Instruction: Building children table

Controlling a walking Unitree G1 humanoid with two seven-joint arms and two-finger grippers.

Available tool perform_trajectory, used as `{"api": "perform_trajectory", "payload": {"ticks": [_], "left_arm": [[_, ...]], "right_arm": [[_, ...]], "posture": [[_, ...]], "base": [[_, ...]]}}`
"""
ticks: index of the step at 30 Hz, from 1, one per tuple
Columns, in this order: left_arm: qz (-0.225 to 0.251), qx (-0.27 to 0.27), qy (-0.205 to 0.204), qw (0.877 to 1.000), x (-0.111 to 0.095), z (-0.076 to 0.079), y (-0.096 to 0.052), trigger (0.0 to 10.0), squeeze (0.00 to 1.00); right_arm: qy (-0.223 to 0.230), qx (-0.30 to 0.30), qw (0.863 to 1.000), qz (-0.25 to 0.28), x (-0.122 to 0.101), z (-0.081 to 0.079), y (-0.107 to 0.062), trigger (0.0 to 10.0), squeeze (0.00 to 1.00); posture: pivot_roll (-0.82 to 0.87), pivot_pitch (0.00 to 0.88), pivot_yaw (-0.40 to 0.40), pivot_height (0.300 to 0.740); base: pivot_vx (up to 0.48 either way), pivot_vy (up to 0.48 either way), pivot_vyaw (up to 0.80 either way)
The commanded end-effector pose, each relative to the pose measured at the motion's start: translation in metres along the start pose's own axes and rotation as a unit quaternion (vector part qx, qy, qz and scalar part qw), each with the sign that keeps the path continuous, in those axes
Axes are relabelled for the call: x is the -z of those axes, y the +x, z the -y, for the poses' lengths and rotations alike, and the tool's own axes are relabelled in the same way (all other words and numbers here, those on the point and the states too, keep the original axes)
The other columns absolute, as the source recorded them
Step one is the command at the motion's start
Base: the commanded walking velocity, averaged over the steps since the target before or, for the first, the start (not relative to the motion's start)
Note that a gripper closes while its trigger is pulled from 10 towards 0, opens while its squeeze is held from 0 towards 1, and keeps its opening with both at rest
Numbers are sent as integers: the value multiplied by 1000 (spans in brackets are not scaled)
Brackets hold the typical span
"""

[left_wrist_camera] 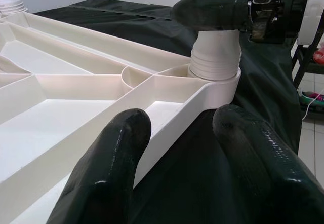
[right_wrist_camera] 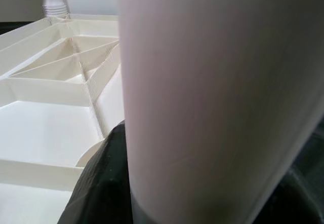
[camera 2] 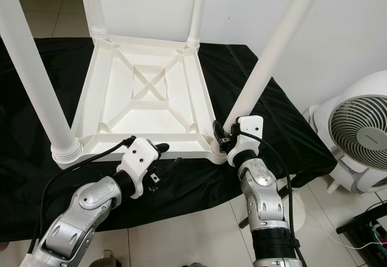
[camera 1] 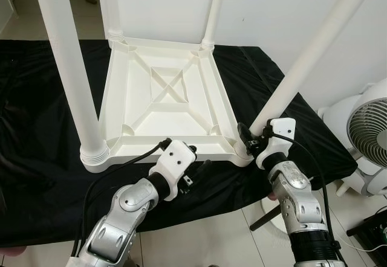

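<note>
A white plastic table top (camera 1: 166, 101) lies upside down on a black cloth (camera 1: 36, 176) spread over a work table, its ribbed underside facing up and four white legs standing from its corners. The right gripper (camera 1: 249, 139) has its black fingers pinched round the near right leg (camera 1: 308, 61), just above the threaded collar where that leg meets the corner socket; in the right wrist view the leg (right_wrist_camera: 212, 97) rises between the fingers (right_wrist_camera: 98, 183), with the ribbed underside beyond them. The left gripper (camera 1: 196, 169) hovers over the cloth just off the top's near edge, its fingers (left_wrist_camera: 109, 173) spread apart, one over the rim and the other over the cloth, closed on nothing. Beyond its fingertips sits the same corner socket. A white wall stands behind the table, pale floor tiles show below the cloth, and a white fan (camera 1: 369, 131) stands off past the right gripper's side.
</note>
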State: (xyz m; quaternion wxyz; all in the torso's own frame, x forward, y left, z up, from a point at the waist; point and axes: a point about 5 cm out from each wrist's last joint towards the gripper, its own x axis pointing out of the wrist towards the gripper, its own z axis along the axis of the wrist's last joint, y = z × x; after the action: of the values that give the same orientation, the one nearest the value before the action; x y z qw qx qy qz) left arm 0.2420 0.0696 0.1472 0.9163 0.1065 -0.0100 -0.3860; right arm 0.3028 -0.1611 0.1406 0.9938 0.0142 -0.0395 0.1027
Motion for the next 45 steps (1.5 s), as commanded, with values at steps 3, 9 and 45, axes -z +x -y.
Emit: {"api": "perform_trajectory", "payload": {"ticks": [3, 9, 45], "left_arm": [[2, -39, 9, 999, -1, -6, 1, 10000, 0], [6, -41, 13, 999, -3, -8, 1, 10000, 0], [13, -42, 15, 999, -6, -5, 5, 10000, 0]], "right_arm": [[10, 122, 992, -36, 14, -17, -9, 2745, 0], [11, 114, 993, -17, 8, -14, -6, 10000, 0], [-83, -273, 958, -31, -3, 24, 3, 10000, 0]], "posture": [[104, 17, -106, 740], [103, 16, -105, 740], [111, 46, -96, 740]], "base": [[0, 0, 0], [0, 0, 0], [0, 0, 0]]}}
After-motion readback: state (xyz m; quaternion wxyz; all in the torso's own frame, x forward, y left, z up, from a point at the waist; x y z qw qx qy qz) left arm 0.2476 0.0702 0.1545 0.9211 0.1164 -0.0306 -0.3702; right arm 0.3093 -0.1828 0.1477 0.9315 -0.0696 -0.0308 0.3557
